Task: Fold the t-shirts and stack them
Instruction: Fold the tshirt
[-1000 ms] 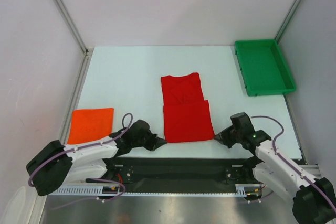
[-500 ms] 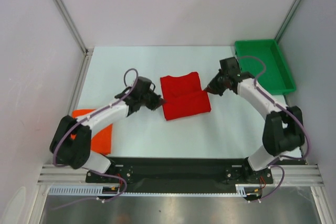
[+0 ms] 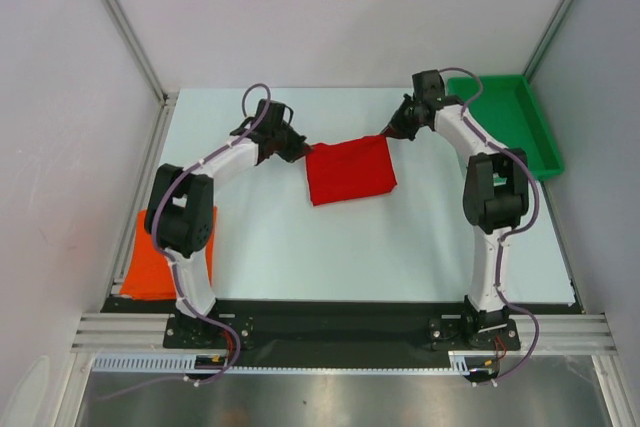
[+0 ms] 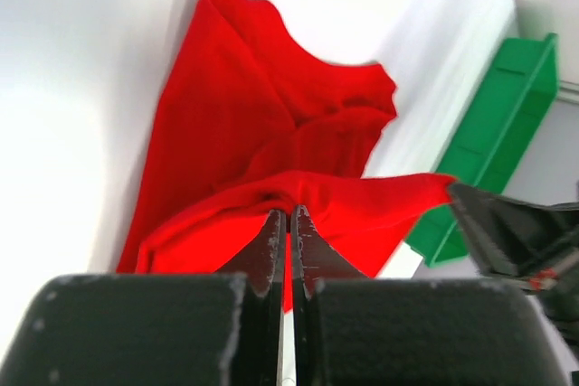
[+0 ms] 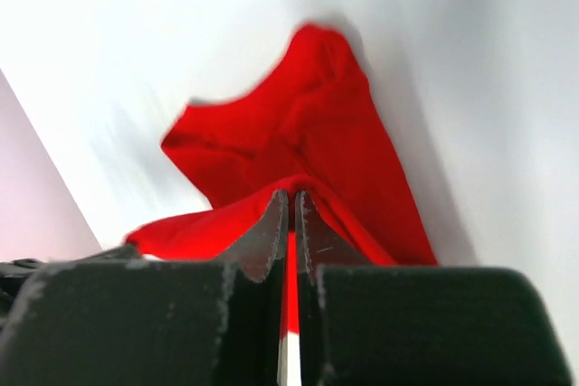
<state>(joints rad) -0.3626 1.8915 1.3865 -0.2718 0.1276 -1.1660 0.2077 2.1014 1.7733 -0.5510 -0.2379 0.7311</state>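
The red t-shirt (image 3: 350,169) lies folded over on itself at mid-table. My left gripper (image 3: 303,151) is shut on its far left corner, and my right gripper (image 3: 386,133) is shut on its far right corner. Both arms reach far out over the table. In the left wrist view the red t-shirt (image 4: 262,142) bunches at the fingertips of the left gripper (image 4: 290,212). The right wrist view shows the red t-shirt (image 5: 298,142) pinched in the right gripper (image 5: 291,194). The orange t-shirt (image 3: 148,267) lies folded at the near left, partly hidden by the left arm.
A green tray (image 3: 505,122) stands at the far right, close to my right arm; it also shows in the left wrist view as the green tray (image 4: 493,133). White walls close in the table on the left, back and right.
Both grippers carried the near edge of the red t-shirt from the front of the table to its far edge, folding it over. The arms stretched out away from their bases.
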